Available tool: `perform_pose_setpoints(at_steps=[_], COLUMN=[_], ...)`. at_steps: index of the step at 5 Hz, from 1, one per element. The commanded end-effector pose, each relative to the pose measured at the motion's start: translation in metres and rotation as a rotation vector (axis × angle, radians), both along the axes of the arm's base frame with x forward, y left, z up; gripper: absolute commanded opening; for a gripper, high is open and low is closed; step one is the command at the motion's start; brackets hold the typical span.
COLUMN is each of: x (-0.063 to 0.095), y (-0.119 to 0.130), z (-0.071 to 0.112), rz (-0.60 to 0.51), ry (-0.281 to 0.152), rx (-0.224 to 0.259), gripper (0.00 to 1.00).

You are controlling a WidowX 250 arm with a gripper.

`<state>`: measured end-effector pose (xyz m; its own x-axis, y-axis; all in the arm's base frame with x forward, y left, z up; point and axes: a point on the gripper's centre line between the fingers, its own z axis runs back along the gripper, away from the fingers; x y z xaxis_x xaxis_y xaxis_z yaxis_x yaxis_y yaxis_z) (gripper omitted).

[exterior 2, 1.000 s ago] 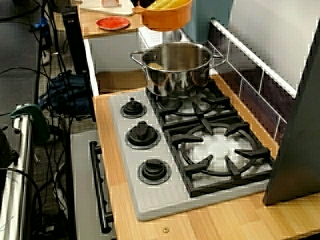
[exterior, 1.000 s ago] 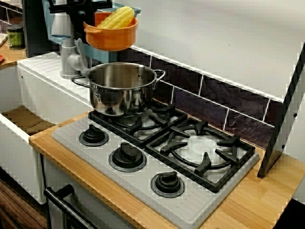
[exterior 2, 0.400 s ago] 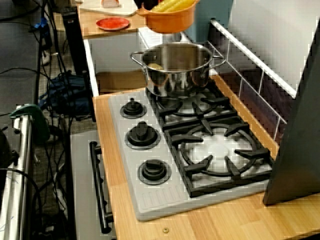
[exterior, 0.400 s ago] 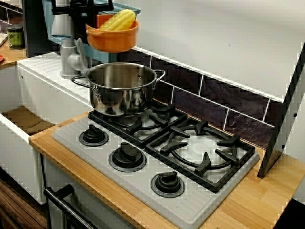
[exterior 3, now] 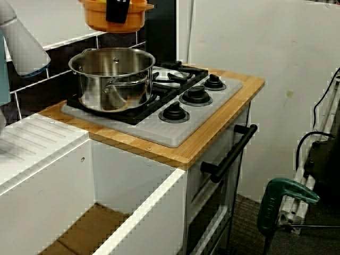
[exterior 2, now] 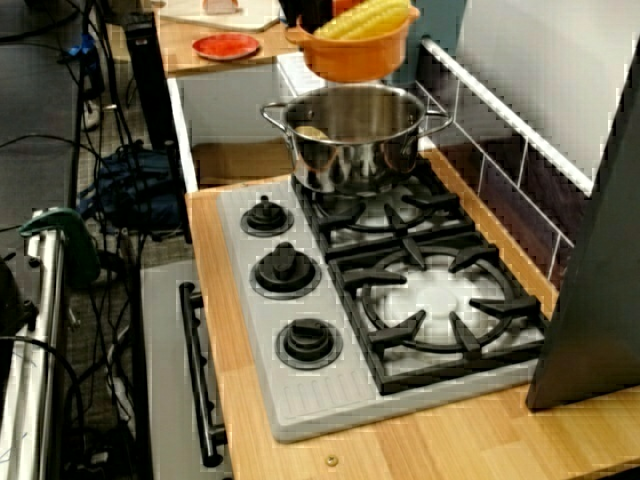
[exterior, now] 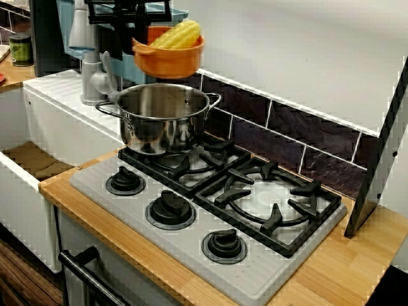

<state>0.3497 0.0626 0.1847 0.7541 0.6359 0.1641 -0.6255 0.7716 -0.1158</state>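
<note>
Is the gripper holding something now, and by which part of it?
Yes: the orange bowl with corn, its rim pinched between the jaws, above the steel pot.

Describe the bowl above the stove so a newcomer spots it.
Start at the grey gas hob with black grates. A shiny steel pot stands on one burner; just above it hangs a round orange bowl. It alone is in mid-air and holds a yellow corn cob.

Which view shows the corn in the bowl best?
The front view: the corn lies nearly whole above the bowl. The high view shows it too, but close to the frame's top edge. The sink-side view shows the bowl's side and hardly any corn.
</note>
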Motion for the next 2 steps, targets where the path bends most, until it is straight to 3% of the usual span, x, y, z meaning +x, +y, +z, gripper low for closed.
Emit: perform_pose_setpoints(at_steps=[1,2], x=[0.002,0.002], y=[-0.028,-0.044], z=[0.015,0.013], rz=[-0.076,-0.109], ry=[-0.049,-0.048], rx=[0.031,0.043], gripper=[0.0,0.0])
